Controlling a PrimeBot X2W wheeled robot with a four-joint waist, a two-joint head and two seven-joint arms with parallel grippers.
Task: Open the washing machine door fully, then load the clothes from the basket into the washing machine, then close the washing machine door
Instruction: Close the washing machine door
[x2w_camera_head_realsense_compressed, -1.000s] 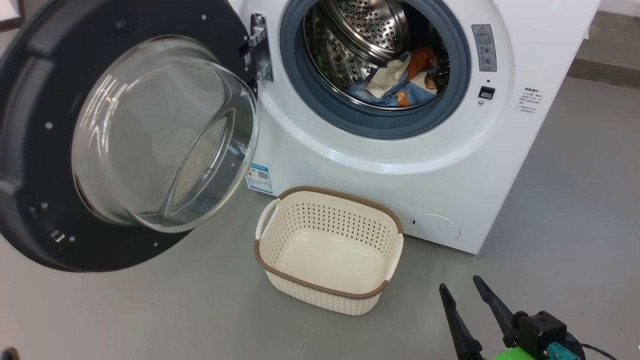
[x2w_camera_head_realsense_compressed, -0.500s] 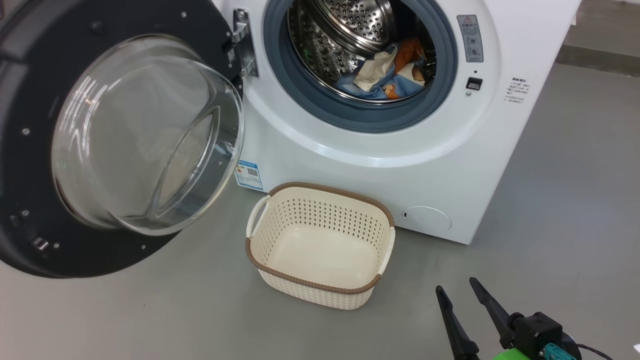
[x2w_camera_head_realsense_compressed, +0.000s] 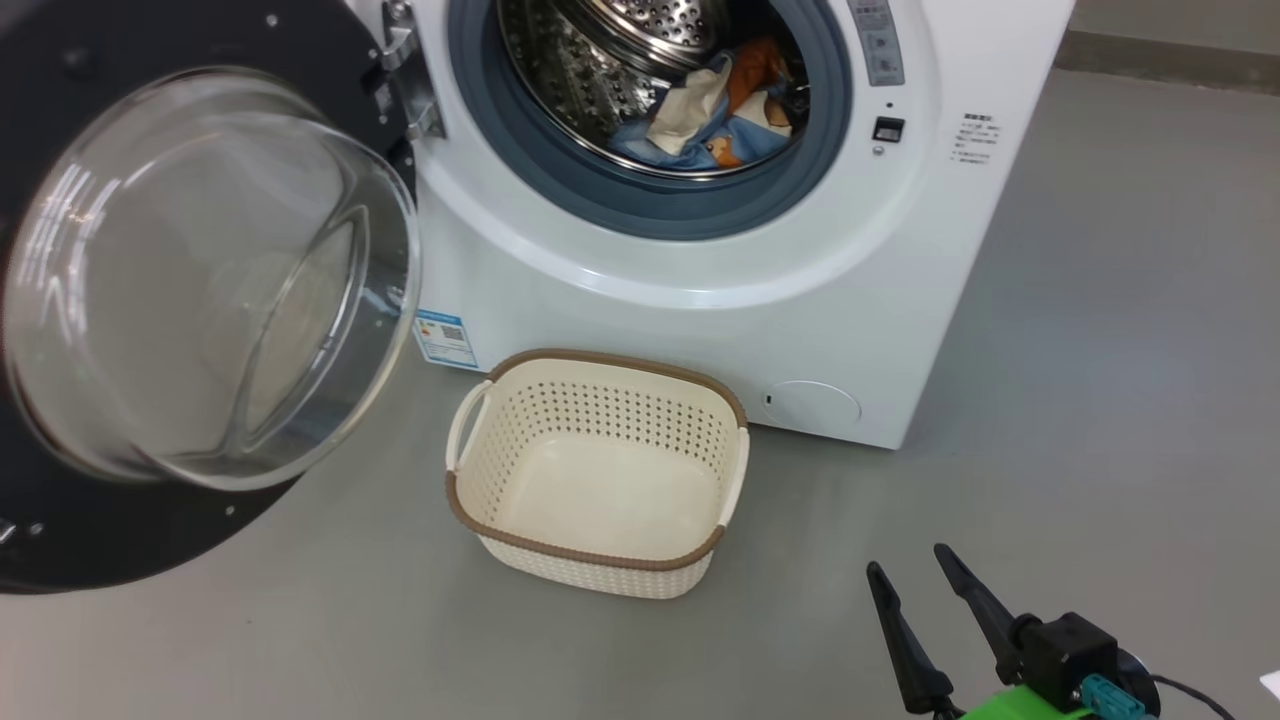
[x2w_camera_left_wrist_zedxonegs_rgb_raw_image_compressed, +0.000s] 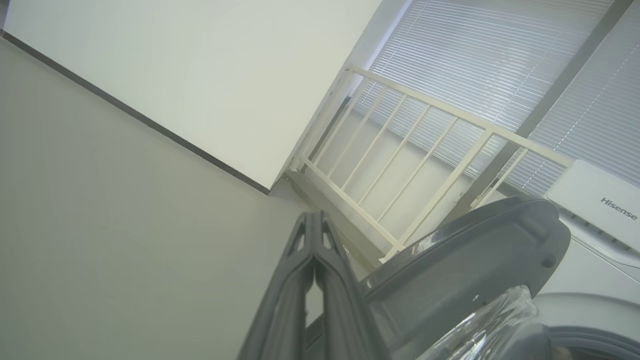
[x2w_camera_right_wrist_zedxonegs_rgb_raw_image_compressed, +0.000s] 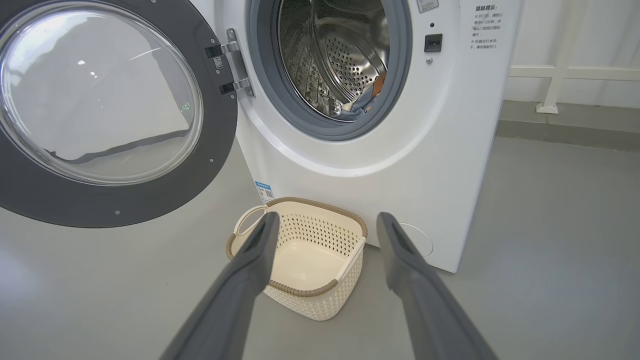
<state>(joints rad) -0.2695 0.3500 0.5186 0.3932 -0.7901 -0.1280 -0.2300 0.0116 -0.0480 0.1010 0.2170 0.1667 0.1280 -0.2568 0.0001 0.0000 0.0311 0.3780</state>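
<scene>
Camera further right; basket up-left of right tool, spread wide, empty.

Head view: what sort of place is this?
Probably a laundry corner staged in a lab or office room rather than a home: a white front-loading washing machine stands on bare grey floor, a cream basket before it, with office-style window blinds nearby.
</scene>
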